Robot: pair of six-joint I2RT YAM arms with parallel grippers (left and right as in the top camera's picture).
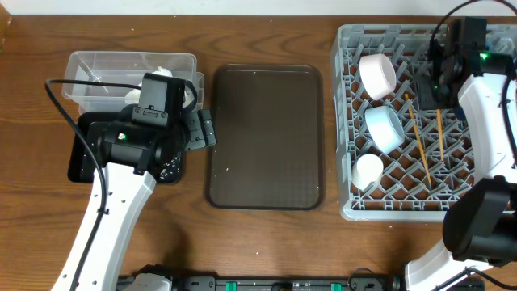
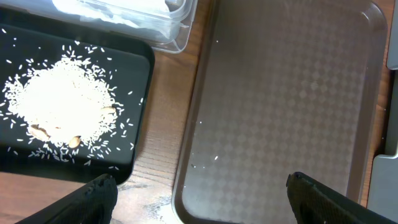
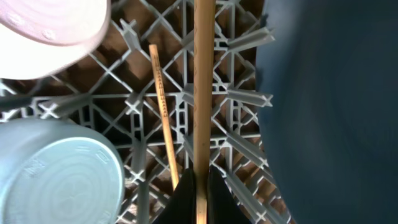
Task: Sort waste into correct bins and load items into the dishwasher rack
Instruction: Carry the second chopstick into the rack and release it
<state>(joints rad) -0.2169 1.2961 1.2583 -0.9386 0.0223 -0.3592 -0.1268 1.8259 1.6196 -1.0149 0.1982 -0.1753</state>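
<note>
- Rice scraps [image 2: 59,99] in black tray [image 2: 140,124], tissue [image 2: 118,12] in clear tub [image 2: 180,34], left of the empty, wide-open left end effector [image 2: 200,185].
- Right end effector [image 3: 200,186] pinches one chopstick [image 3: 203,93] over dishwasher rack [image 3: 236,93]; white bowl [image 3: 56,22] and light blue bowl [image 3: 56,180] racked left of it.

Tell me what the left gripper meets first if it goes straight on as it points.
Probably the dark brown rectangular serving tray, at its rim nearest the shallow black tray; the open left gripper aims there. Depth is unclear.
</note>
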